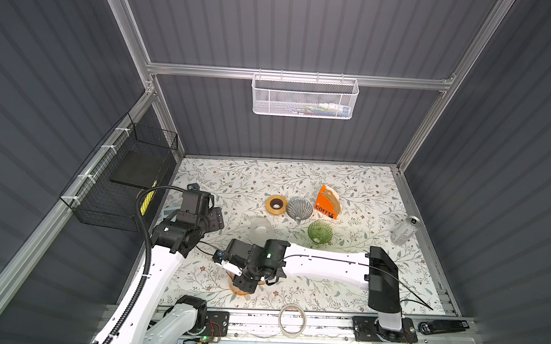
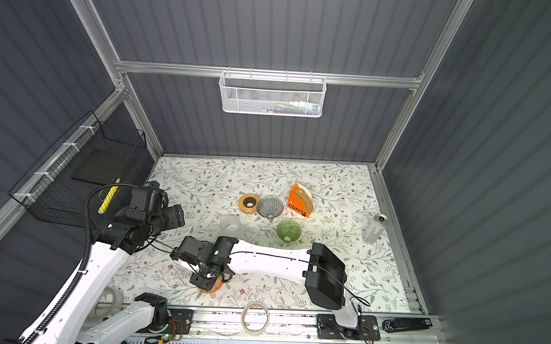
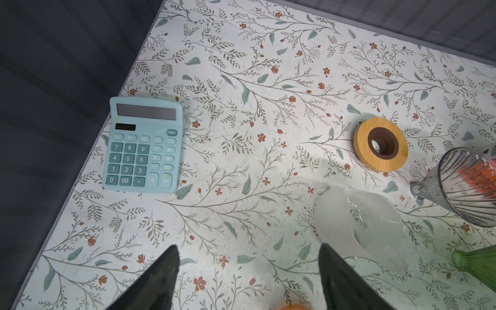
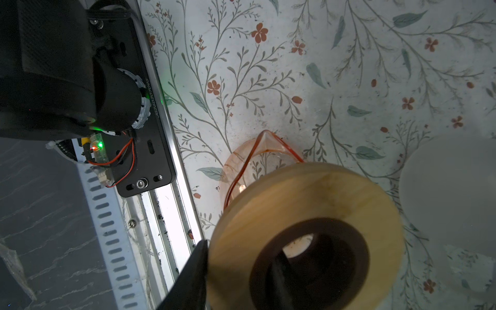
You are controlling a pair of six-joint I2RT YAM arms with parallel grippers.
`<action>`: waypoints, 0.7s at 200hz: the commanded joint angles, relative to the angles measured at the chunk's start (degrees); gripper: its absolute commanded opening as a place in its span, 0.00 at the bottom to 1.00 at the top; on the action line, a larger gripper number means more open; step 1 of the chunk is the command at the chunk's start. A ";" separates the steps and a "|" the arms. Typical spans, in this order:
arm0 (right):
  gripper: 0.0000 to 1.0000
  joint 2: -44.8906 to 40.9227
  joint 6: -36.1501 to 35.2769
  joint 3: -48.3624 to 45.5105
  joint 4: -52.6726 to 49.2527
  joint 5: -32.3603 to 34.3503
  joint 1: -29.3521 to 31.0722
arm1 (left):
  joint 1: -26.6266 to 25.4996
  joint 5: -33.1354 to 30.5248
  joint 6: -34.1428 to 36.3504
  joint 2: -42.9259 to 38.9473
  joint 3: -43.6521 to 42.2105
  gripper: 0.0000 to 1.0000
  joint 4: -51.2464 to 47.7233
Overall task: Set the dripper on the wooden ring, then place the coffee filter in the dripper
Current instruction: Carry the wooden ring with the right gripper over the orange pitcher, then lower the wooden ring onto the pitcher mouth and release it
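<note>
**A:** Eyes on the brown paper coffee filters (image 1: pixel 333 195). They're standing in the orange cardboard box marked COFFEE (image 1: pixel 323 208), towards the back right of the floral-patterned table (image 1: pixel 364 191), and both grippers are well apart from them.

**B:** And the drippers?

**A:** The grey ribbed glass dripper (image 1: pixel 299 208) is just left of the box. The green ribbed glass dripper (image 1: pixel 320 232) is a little nearer the front. Just left of the grey one, a wooden ring with a dark centre (image 1: pixel 276 205) lies flat, and a frosted clear pitcher (image 1: pixel 261 227) sits in front of that.

**B:** What's the right arm doing?

**A:** It's reaching across the middle in both top views. The right gripper (image 4: pixel 236 273) is pinching a second, paler wooden ring (image 4: pixel 308 204), with one jaw outside the rim and the other down through the dark hole. That ring hangs over an orange-tinted glass carafe (image 4: pixel 249 166) standing near the table's front edge, close to the metal rail (image 4: pixel 171 204).

**B:** And the left?

**A:** The left gripper (image 3: pixel 249 248) is spread wide with nothing between its jaws, hovering over bare tabletop at the left side. A light blue calculator (image 3: pixel 143 146) lies flat by the table's edge, and the frosted pitcher is just beside one jaw in the left wrist view.
</note>
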 commanded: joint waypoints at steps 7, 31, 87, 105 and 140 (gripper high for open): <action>0.24 1.44 -1.48 2.47 -0.28 0.39 0.14 | -0.26 -0.08 1.59 -0.98 -0.72 0.82 0.21; 0.26 2.08 -1.68 2.60 -0.44 0.44 0.13 | -0.26 0.04 1.76 -1.23 -0.96 0.82 0.63; 0.33 2.75 -1.51 2.74 -0.62 0.70 0.18 | -0.26 0.38 1.94 -1.67 -1.37 0.82 0.94; 0.35 2.94 -1.59 2.86 -0.66 0.83 0.14 | -0.26 0.23 2.12 -1.77 -1.70 0.82 1.11; 0.38 3.32 -1.71 3.30 -0.87 1.27 0.18 | -0.26 0.31 2.12 -2.03 -1.94 0.82 1.16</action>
